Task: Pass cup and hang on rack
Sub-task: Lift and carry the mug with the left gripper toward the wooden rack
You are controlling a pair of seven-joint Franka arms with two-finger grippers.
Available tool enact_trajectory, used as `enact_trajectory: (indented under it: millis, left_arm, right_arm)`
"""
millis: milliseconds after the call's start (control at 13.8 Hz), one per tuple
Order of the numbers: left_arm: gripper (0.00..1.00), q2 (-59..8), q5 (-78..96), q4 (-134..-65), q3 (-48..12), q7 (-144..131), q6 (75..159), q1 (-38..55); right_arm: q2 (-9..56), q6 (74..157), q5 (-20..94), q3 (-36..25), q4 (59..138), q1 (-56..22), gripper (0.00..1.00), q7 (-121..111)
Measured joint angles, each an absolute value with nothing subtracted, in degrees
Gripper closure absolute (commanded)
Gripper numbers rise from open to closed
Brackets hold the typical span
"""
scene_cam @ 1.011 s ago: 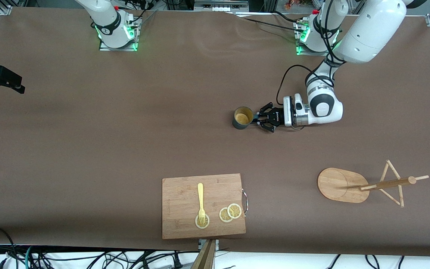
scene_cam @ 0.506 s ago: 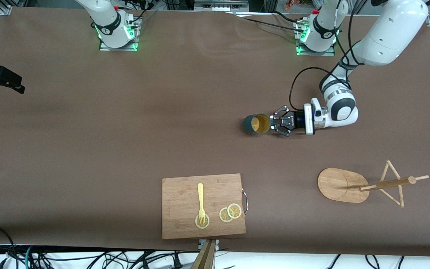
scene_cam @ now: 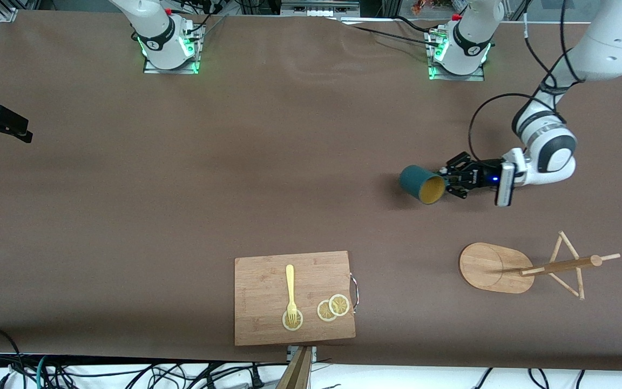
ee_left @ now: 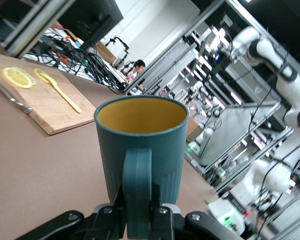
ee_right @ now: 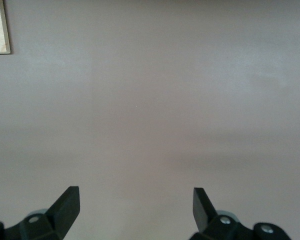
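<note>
Right now my left gripper [scene_cam: 447, 183] is pinched tight on the handle of the cup [scene_cam: 423, 183], and the cup is up in the air, tipped on its side over the bare brown counter [scene_cam: 181, 189]. Its open mouth faces toward the front camera. So I think the picking-up part is done. The hanging part is not done. The rack [scene_cam: 527, 267] is standing upright on its base, nearer to the front camera than the spot under the cup and more toward the left arm's end of the counter. No cup hangs on it.

My right gripper [ee_right: 135, 202] waits with its fingers spread wide and nothing in them. It looks down at plain counter.

The cup is dark teal-blue outside and mustard yellow inside. In the left wrist view it looks smooth and hard, with faint lines on its wall and a thick flat handle. The rack is pale bamboo, with an oval flat base, a round post and thin crossed pegs. The counter has a soft brown cover with a few ripples.

A wooden cutting board [scene_cam: 268, 292] with a metal handle lies nearest to the front camera. On it are a yellow fork [scene_cam: 290, 289] and some round lemon slices [scene_cam: 332, 307].

I guess the thin pegs will need careful aim to catch the handle.
</note>
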State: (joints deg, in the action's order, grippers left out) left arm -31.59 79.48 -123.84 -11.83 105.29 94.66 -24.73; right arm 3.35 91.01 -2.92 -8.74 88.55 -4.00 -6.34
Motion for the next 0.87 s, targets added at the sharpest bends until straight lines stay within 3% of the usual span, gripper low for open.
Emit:
enact_trajectory:
  millis: [506,867]
  left_arm:
    - [1.0,-31.6,78.2,-122.9,-11.5,77.5,80.5,-37.5]
    - [1.0,-32.1,75.9,-115.9,-11.4,54.5,77.2,-43.0]
  right_arm:
    - [3.4,91.4,-2.9,-8.5,88.4,-4.0,0.0,-6.2]
    - [3.4,91.6,-3.1,-8.5,88.4,-4.0,0.0,-6.2]
